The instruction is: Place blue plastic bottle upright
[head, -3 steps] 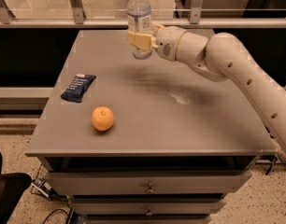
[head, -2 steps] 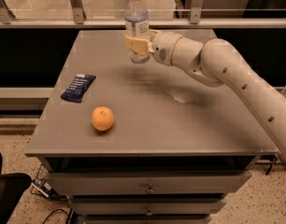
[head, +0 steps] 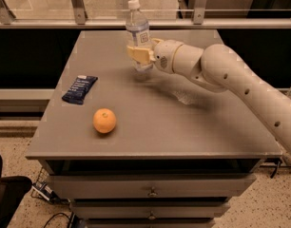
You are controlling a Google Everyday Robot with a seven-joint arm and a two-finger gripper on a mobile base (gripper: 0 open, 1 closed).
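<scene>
The blue plastic bottle (head: 138, 32) is clear and faintly bluish, with a white cap and a white label. It stands nearly upright, cap up, over the far middle of the grey table (head: 193, 132), its base at or just above the surface. My gripper (head: 140, 54) reaches in from the right on a white arm and is shut on the bottle's lower half, its tan fingers (head: 136, 53) wrapped around it.
An orange (head: 104, 120) sits near the table's front left. A dark blue snack-bar wrapper (head: 79, 89) lies at the left. A metal railing (head: 79, 6) runs behind the table. Drawers (head: 150, 191) are below the front edge.
The gripper has carried the bottle lower and slightly left, down toward the table top. The bottle stays upright in its grip. The orange and wrapper have not moved.
</scene>
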